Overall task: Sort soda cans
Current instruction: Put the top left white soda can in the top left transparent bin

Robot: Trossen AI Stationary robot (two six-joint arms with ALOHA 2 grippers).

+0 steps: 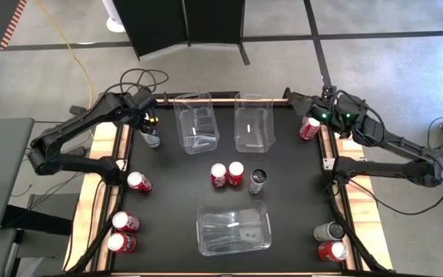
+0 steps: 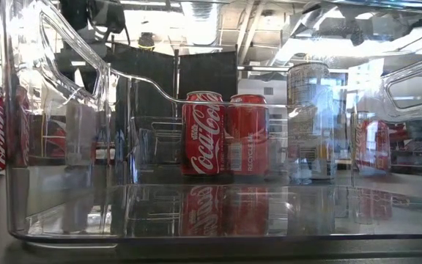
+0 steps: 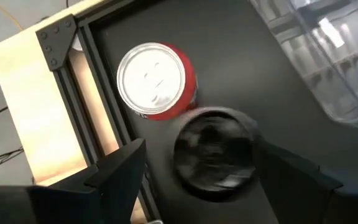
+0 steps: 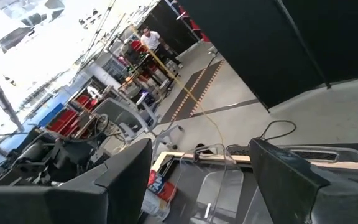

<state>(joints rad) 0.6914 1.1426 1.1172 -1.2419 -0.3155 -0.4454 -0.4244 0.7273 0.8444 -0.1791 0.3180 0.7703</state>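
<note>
Your left gripper [image 1: 151, 129] is hanging at the table's far left with its fingers spread around a dark-topped can [image 3: 215, 154], not yet pinching it. A red can [image 3: 157, 79] is standing just beside that one, so closing off-centre is risking knocking either over. Your right gripper [image 1: 319, 115] is sitting at the far right with fingers spread and holding nothing, near another red can [image 1: 309, 128]. The remaining cans are waiting around the 3 clear bins [image 1: 196, 123], with 2 red cans [image 1: 228, 175] at the centre.
</note>
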